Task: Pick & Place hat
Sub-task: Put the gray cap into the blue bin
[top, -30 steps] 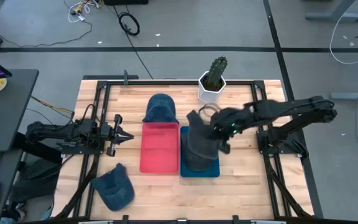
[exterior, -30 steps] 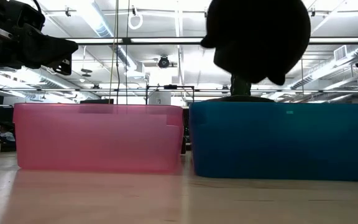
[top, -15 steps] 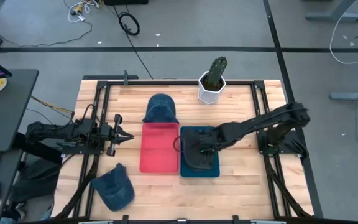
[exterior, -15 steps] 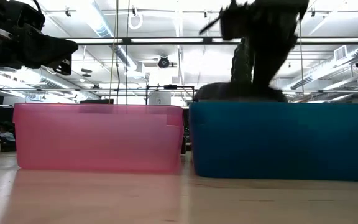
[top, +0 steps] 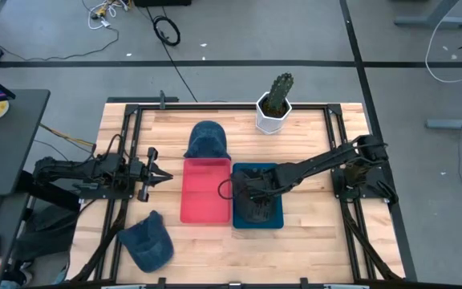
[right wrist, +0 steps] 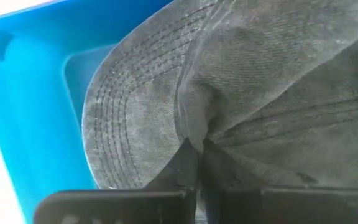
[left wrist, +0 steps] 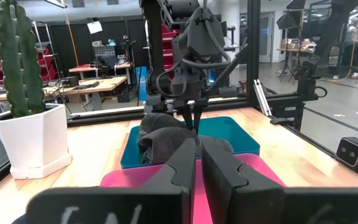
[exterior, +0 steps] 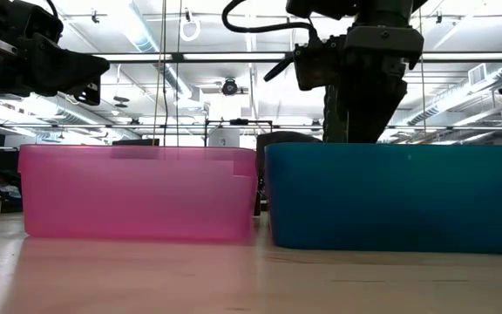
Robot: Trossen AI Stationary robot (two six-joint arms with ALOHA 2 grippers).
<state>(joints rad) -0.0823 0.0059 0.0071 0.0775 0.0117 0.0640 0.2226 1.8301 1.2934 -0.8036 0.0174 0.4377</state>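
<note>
1. The dark grey, stitched fabric cap [right wrist: 241,93] lies inside the blue plastic bin [top: 257,197], directly under and in front of the right gripper [right wrist: 194,155], whose fingers are pinched together on a fold of the cloth where the brim meets the crown.
2. From above, the right gripper [top: 251,193] sits down over the bin, with the cap spread around its fingertips and filling much of the bin floor.
3. In the level view the blue bin's wall [exterior: 399,196] hides most of the cap and the fingertips; the gripper body [exterior: 360,61] and a bit of the cap show above the rim.
4. The cap's brim carries curved rows of stitching, and the faded cloth is creased and bunched at the pinch.
5. A pink translucent plastic bin [top: 206,191] stands just beside the blue one, on the side away from the right arm.
6. The left gripper [top: 157,174] hangs beyond the pink bin, well apart from the cap, fingers closed together on nothing.
7. Two blue denim-like caps lie on the wooden table [top: 311,233]: one [top: 207,140] behind the pink bin, one [top: 147,241] near the front edge.
8. A green cactus in a white pot [top: 275,103] stands at the back.
</note>
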